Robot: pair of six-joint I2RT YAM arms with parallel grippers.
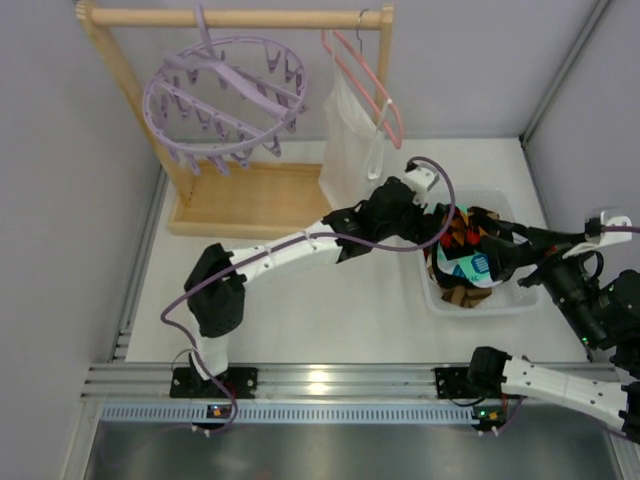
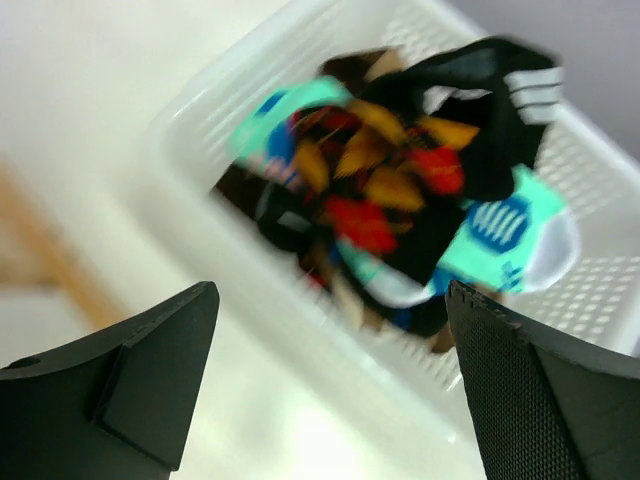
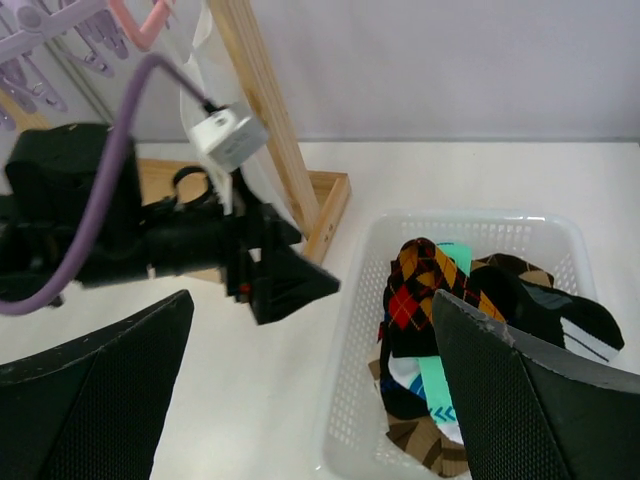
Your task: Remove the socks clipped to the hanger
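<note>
The lavender round hanger (image 1: 222,105) hangs from the wooden rail at the back left, and I see no socks on its clips. Its clips also show in the right wrist view (image 3: 50,30). The socks (image 1: 465,250), black, teal and red-orange patterned, lie piled in a white basket (image 1: 520,305) at the right. My left gripper (image 1: 445,232) is open and empty over the basket's left side, with the pile (image 2: 400,190) beyond its jaws (image 2: 332,300). My right gripper (image 1: 497,257) is open and empty above the pile (image 3: 440,290), its jaws wide apart (image 3: 312,300).
A wooden rack (image 1: 250,200) stands at the back left. A thin pink hanger (image 1: 365,75) holds a white sleeveless garment (image 1: 350,140) next to the left arm. Brown-and-cream argyle socks (image 3: 430,445) lie at the basket's near side. Walls close in on both sides.
</note>
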